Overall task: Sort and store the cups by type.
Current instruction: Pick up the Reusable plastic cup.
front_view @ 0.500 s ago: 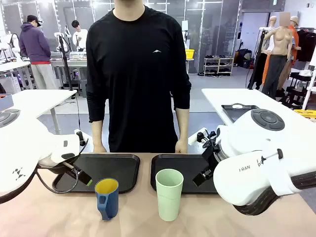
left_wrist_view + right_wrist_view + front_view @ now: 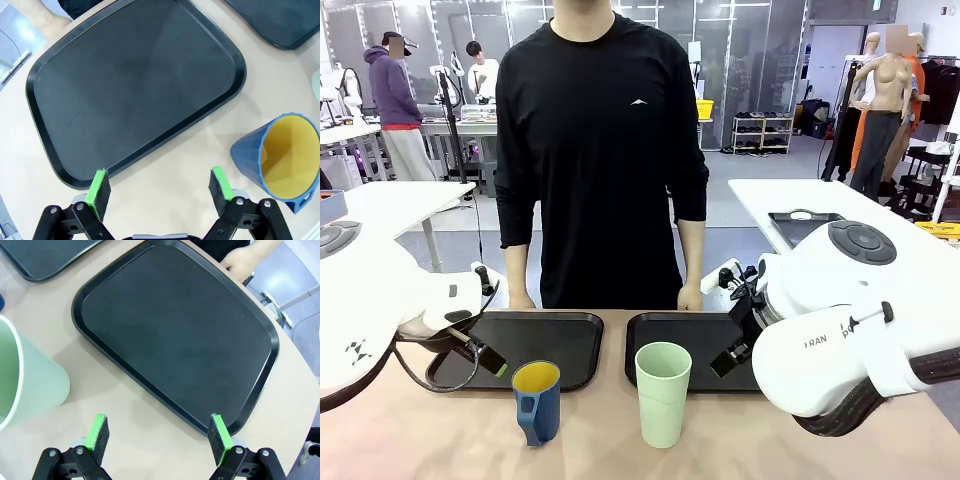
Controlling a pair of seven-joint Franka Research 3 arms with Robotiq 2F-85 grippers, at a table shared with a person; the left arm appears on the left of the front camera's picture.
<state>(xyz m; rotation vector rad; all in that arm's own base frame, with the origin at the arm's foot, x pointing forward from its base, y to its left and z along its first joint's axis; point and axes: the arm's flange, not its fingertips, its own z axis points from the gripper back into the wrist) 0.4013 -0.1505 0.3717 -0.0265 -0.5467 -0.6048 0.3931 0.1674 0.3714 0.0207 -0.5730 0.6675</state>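
**Desk:** What's on your left side?

**Operator:** I see the left fingers (image 2: 99,185) spread wide with nothing between them. They hang over bare bench (image 2: 430,445), just off the near edge of the left tray (image 2: 135,85). In the front view they (image 2: 488,358) sit low over that tray's near left corner.

**Desk:** And the cups?

**Operator:** The blue mug (image 2: 536,402) stands upright on the bench, just in front of the left tray's near edge, yellow inside showing and handle turned toward my camera. From the left wrist it (image 2: 280,155) sits off to the side of the fingers, apart from them and from the tray. Just beside it, nearer the middle, I have the mint-green tumbler (image 2: 663,393). It is also upright on the bench, in front of the near left corner of the right tray (image 2: 695,330).

**Desk:** Right side?

**Operator:** The right fingers (image 2: 100,430) are parted as well, holding nothing, above the bench at the right tray's near edge. The tumbler (image 2: 25,380) stands off to their side, not touching them.

**Desk:** The person?

**Operator:** I see the person (image 2: 600,150) standing at the far side, one hand (image 2: 523,299) behind the left tray and the other hand (image 2: 689,296) behind the right.
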